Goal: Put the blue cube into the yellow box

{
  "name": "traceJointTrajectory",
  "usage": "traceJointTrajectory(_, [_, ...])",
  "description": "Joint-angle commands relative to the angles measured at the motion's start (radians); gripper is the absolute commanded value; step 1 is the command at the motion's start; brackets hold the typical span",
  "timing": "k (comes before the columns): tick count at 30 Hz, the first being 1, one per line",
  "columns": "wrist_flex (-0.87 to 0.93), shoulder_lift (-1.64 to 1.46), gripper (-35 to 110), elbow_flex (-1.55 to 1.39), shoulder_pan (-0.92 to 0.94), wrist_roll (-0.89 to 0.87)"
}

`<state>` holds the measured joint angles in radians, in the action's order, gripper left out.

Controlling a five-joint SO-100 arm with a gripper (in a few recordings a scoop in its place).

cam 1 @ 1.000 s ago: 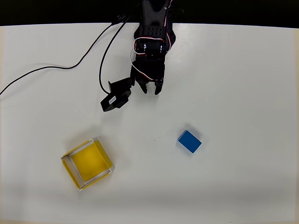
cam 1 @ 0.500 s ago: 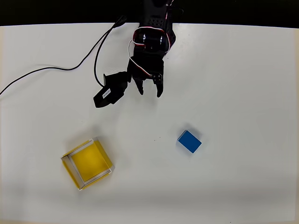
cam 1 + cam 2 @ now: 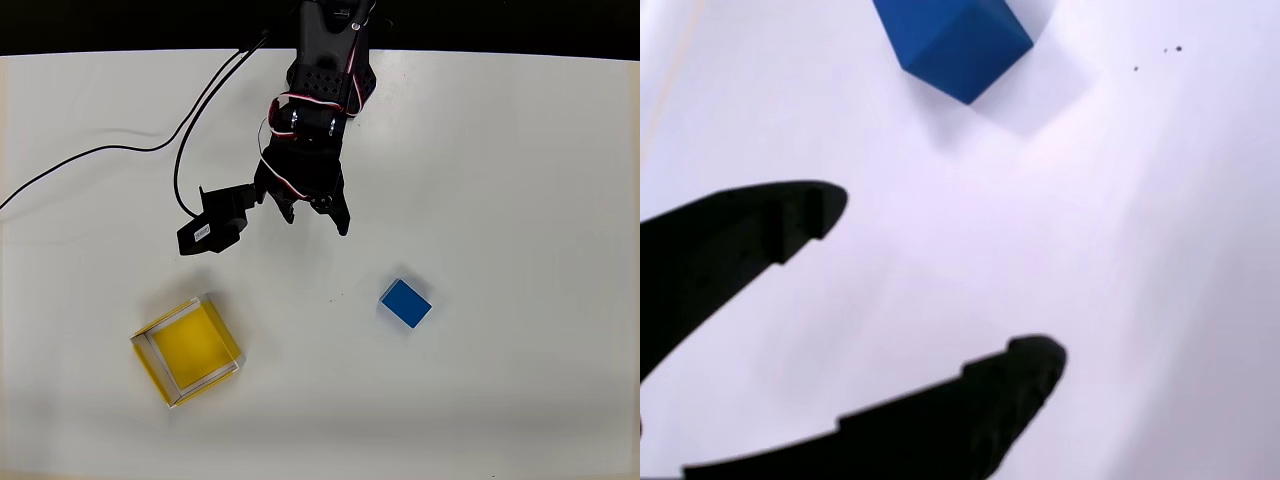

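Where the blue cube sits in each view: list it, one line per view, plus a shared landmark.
Overhead view: the blue cube lies right of centre on the white table, below and right of the open gripper.
Wrist view: the cube is at the top edge, ahead of the gripper.
Shared landmark: the gripper's black fingers.

No readable text, labels (or numbers) – none.

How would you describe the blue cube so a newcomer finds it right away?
Start at the white table in the overhead view and look right of centre, below and to the right of the open black tool. The blue cube sits there alone: a small, solid bright-blue block, unlike the hollow yellow box at lower left.
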<state>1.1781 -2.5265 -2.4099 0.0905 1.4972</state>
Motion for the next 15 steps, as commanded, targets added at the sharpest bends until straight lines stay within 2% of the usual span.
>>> traceJointTrajectory(1, [-0.023, 0.072, 38, 0.158, -0.009, -0.014])
traceJointTrajectory(15, [0.014, 0.344, 34, 0.374, -0.265, -0.135])
